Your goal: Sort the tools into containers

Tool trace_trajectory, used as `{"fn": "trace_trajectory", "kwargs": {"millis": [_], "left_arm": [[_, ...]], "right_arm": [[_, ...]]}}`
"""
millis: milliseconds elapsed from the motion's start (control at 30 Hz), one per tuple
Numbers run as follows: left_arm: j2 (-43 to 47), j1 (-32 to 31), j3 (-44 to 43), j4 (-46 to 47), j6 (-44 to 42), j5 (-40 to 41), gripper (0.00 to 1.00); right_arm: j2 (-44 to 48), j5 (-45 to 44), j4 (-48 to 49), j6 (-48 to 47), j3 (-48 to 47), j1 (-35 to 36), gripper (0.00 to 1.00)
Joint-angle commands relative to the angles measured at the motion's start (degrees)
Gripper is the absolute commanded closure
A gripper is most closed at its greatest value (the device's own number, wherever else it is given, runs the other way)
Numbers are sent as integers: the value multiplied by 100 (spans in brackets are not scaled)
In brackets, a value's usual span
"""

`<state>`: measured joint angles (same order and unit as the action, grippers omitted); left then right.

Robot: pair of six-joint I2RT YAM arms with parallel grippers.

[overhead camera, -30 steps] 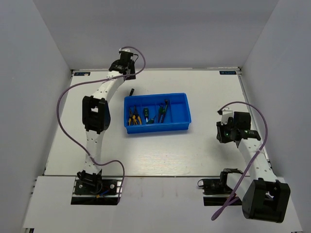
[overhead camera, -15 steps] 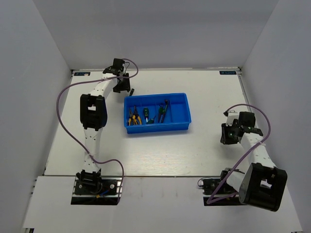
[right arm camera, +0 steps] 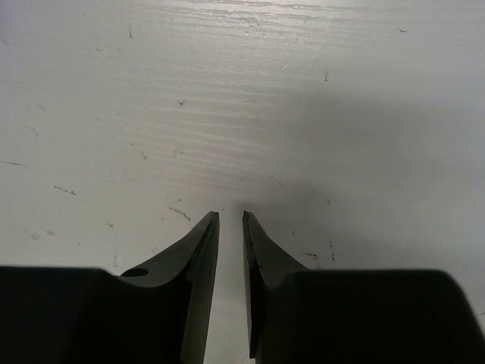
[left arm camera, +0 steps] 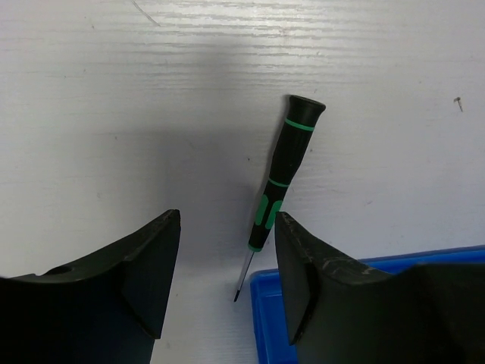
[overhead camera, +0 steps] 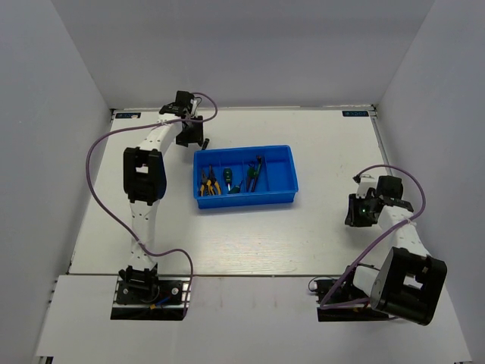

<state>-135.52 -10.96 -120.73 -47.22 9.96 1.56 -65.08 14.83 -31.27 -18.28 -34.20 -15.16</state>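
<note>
A thin dark driver with green bands [left arm camera: 284, 163] lies on the white table, its tip by the back left corner of the blue tray [left arm camera: 271, 318]. My left gripper [left arm camera: 227, 220] is open and empty just above it, with the shaft tip between the fingers. In the top view the driver's dark end shows just right of the left gripper [overhead camera: 194, 139]. The blue tray [overhead camera: 246, 200] holds yellow-and-black pliers [overhead camera: 206, 183], a green-handled stubby screwdriver [overhead camera: 227, 180] and more tools [overhead camera: 254, 173] in separate compartments. My right gripper [overhead camera: 355, 215] [right arm camera: 231, 216] is shut and empty over bare table at the right.
White walls close in the table on the left, back and right. The left arm's purple cable [overhead camera: 95, 163] loops out to the left. The right arm is folded back near its base [overhead camera: 405, 284].
My left gripper has come down and nearer, from the back wall to over the driver behind the tray. My right arm has drawn back a little to the right.
</note>
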Motion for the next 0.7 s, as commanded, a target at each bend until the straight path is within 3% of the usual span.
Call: {"fn": "trace_trajectory", "kwargs": {"millis": [0, 300, 667], "left_arm": [[404, -55, 66, -112, -161, -156, 36], [343, -55, 40, -121, -275, -639, 36], [114, -108, -74, -357, -389, -465, 35]], "right_arm": [[4, 195, -46, 35, -123, -110, 74], [-75, 310, -55, 44, -131, -216, 74], [-172, 415, -29, 70, -166, -312, 74]]}}
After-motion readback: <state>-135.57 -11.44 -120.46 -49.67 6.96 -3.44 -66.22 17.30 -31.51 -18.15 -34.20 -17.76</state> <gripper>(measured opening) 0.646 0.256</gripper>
